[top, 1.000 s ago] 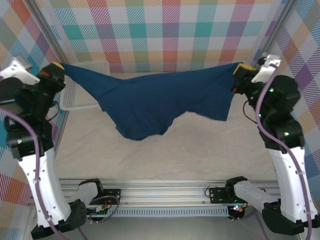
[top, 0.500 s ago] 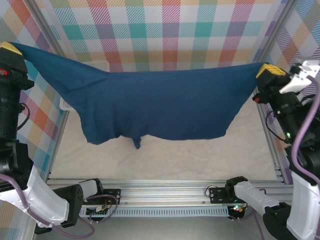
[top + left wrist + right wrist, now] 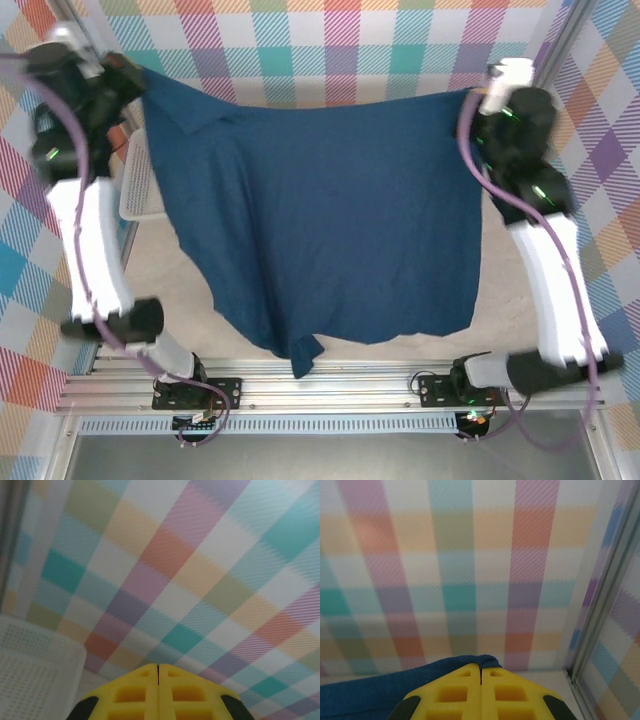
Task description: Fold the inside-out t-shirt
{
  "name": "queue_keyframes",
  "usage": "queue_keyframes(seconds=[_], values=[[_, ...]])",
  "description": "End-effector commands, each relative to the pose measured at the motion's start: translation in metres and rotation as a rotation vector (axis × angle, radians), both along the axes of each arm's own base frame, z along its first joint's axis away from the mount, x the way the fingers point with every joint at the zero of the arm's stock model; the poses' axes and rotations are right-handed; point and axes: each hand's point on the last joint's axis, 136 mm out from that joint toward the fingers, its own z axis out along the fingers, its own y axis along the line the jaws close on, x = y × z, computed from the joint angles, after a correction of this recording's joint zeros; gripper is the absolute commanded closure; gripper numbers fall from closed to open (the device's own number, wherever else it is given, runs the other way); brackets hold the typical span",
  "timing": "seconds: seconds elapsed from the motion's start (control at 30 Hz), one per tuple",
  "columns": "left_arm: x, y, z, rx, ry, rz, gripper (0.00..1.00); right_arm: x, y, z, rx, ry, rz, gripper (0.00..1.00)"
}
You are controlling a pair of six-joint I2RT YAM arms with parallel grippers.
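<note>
The dark navy t-shirt [image 3: 330, 220] hangs as a wide sheet between my two raised arms, its lower edge and one sleeve dangling near the front rail. My left gripper [image 3: 138, 82] holds its upper left corner and my right gripper [image 3: 470, 100] its upper right corner. In the left wrist view the yellow fingers [image 3: 158, 666] are pressed together, and the cloth is hidden behind them. In the right wrist view the fingers [image 3: 480, 669] are shut, with blue cloth [image 3: 365, 695] curling over their tips.
A white perforated basket [image 3: 135, 190] stands at the table's left edge, also seen as the basket [image 3: 35, 670] below the left wrist. Checked walls close in the back and sides. A metal post [image 3: 600, 605] rises at the right. The aluminium rail [image 3: 330, 385] runs along the front.
Both arms have swung back toward the rear wall. The shirt, first sagging, then stretched wide, now hangs down longer, its hem reaching the front rail.
</note>
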Motion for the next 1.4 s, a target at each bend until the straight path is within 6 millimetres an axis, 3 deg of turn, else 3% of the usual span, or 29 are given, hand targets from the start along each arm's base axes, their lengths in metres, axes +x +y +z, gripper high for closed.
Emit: queue_keyframes(seconds=[0.0, 0.03, 0.1, 0.17, 0.2, 0.23, 0.33, 0.43, 0.53, 0.7, 0.8, 0.9, 0.97, 1.03, 1.13, 1.2, 1.3, 1.37], values=[[0.099, -0.017, -0.104, 0.033, 0.173, -0.001, 1.00, 0.102, -0.020, -0.095, -0.032, 0.132, -0.133, 1.00], [0.123, -0.025, -0.125, 0.032, 0.198, -0.021, 0.93, 0.130, -0.022, -0.125, -0.019, 0.173, -0.149, 0.99], [0.173, -0.043, -0.184, 0.004, 0.278, -0.069, 0.68, 0.181, -0.024, -0.186, 0.000, 0.294, -0.168, 0.72], [0.193, -0.045, -0.211, -0.028, 0.264, -0.058, 0.37, 0.206, -0.016, -0.231, 0.016, 0.425, -0.150, 0.61], [0.198, -0.044, -0.218, -0.032, 0.266, -0.061, 0.26, 0.212, -0.008, -0.242, 0.008, 0.457, -0.121, 0.56], [0.199, -0.040, -0.229, -0.024, 0.297, -0.035, 0.22, 0.213, 0.000, -0.251, 0.003, 0.480, -0.099, 0.54], [0.193, -0.046, -0.246, -0.023, 0.358, -0.052, 0.20, 0.200, 0.029, -0.258, -0.013, 0.519, -0.015, 0.48], [0.164, -0.064, -0.245, 0.002, 0.415, -0.083, 0.20, 0.168, 0.056, -0.266, 0.012, 0.578, 0.072, 0.45], [0.124, -0.101, -0.241, 0.020, 0.438, -0.166, 0.20, 0.121, 0.070, -0.288, 0.090, 0.671, 0.135, 0.43], [0.045, -0.150, -0.293, 0.004, 0.501, -0.266, 0.20, 0.050, 0.066, -0.337, 0.162, 0.812, 0.152, 0.42], [0.012, -0.138, -0.305, 0.077, 0.520, -0.237, 0.20, 0.020, 0.059, -0.354, 0.163, 0.863, 0.145, 0.42], [-0.008, -0.109, -0.308, 0.164, 0.564, -0.195, 0.20, -0.001, 0.059, -0.357, 0.176, 0.877, 0.161, 0.41], [-0.020, -0.105, -0.308, 0.176, 0.561, -0.197, 0.20, -0.010, 0.058, -0.359, 0.191, 0.879, 0.166, 0.41], [-0.035, -0.116, -0.309, 0.164, 0.556, -0.239, 0.20, -0.014, 0.053, -0.365, 0.215, 0.904, 0.146, 0.40], [-0.061, -0.136, -0.330, 0.085, 0.589, -0.278, 0.20, -0.013, 0.038, -0.383, 0.291, 0.977, 0.086, 0.41], [-0.085, -0.158, -0.354, 0.054, 0.637, -0.355, 0.21, -0.015, 0.029, -0.396, 0.354, 1.025, 0.048, 0.42], [-0.126, -0.177, -0.398, 0.052, 0.742, -0.427, 0.20, -0.023, -0.002, -0.425, 0.338, 1.085, -0.083, 0.43], [-0.139, -0.185, -0.423, 0.012, 0.790, -0.461, 0.20, -0.027, -0.014, -0.440, 0.346, 1.138, -0.127, 0.44]])
